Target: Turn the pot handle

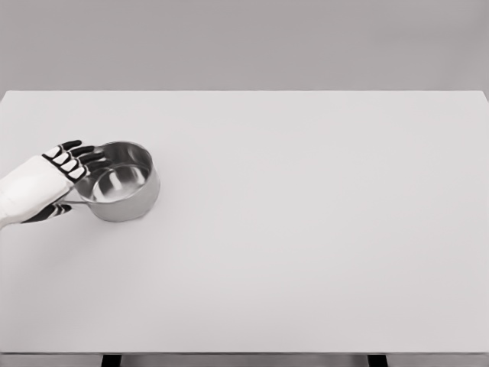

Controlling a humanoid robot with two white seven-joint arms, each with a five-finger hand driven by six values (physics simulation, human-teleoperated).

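Left robot hand (61, 172), fingers spread over the steel pot (118, 182), straddles its handle (74, 202) to swing it across the white surface (306, 229).

Pots: one steel pot (119, 182), right beside the hand, its rim under the fingertips.
Handles: one thin handle (70, 202), running from the pot toward the hand.
Hands: one, the left hand (47, 181).
Tables: one white table (306, 229) under the hand.
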